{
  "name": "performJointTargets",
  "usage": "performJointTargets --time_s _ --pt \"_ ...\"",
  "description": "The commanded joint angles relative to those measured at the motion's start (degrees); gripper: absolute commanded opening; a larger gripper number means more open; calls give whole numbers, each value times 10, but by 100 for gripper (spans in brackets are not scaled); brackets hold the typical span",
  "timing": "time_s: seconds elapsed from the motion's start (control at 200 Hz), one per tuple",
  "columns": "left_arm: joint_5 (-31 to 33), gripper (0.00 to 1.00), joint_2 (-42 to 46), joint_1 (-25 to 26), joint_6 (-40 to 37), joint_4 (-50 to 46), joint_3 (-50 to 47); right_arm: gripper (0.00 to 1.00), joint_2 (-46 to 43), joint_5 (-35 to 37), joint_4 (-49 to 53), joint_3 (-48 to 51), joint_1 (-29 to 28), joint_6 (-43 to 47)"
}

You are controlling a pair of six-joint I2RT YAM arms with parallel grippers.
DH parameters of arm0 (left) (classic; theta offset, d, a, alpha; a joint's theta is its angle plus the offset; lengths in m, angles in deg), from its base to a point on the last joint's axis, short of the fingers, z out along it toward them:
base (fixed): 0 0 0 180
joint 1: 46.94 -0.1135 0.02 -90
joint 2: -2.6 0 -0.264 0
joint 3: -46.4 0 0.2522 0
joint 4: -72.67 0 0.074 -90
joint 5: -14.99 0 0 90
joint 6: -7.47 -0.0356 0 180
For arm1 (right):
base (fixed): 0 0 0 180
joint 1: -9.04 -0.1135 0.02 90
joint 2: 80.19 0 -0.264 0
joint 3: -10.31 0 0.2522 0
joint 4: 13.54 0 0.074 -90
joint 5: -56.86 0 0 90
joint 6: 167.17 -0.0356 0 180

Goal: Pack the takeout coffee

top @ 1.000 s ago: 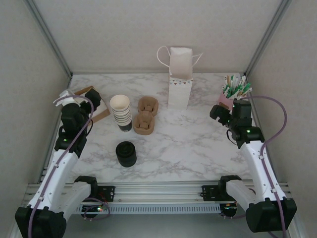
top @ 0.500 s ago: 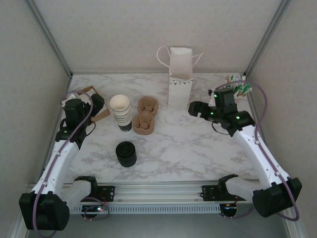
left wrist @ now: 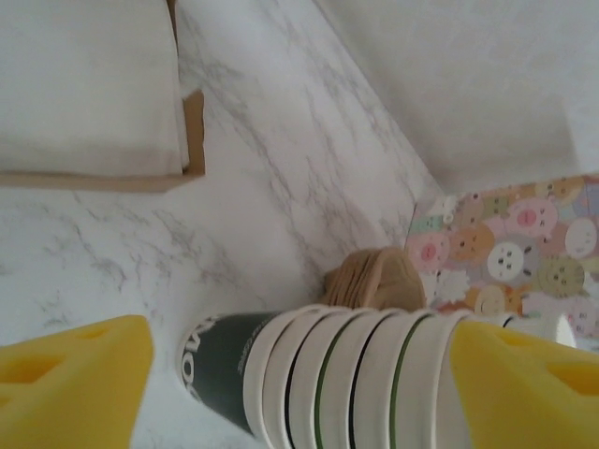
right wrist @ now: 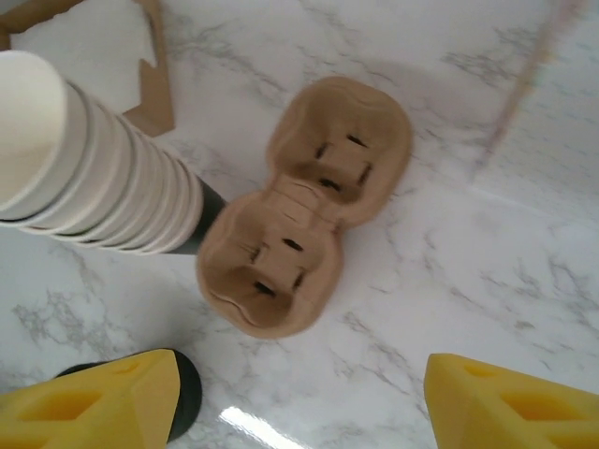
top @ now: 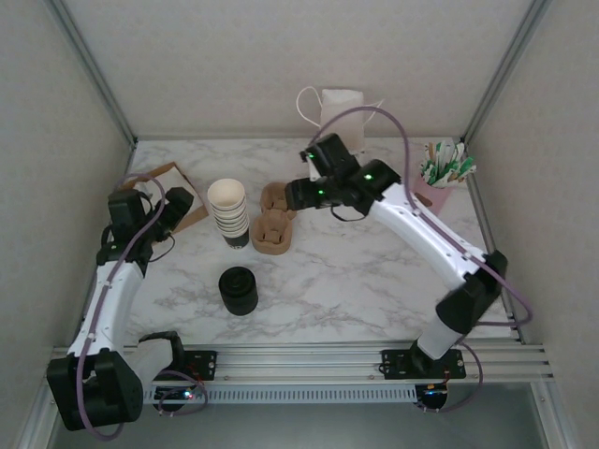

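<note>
Left hand (left wrist: pixel 299 374), wide, faces the cup stack (left wrist: pixel 365 374). Right hand (right wrist: pixel 299 374), wide, hangs over the pulp carrier (right wrist: pixel 304 206). Overhead, a white bag (top: pixel 339 105) stands at the surface's far edge.

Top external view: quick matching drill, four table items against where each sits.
Items:
1. stack of cups
2. black lid stack
3. brown cup carrier
4. white paper bag

Places:
A. rearmost of the four
B. frontmost of the four
C. just right of the stack of cups
D. directly behind the black lid stack

Pairs: 1-D, 2-B, 3-C, 4-A
</note>
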Motion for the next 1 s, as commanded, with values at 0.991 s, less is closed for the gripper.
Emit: performJointTargets --time_s 0.991 --pt "-150 63 98 -5 -28 -56 -47 40 366 -29 134 -511 -65 22"
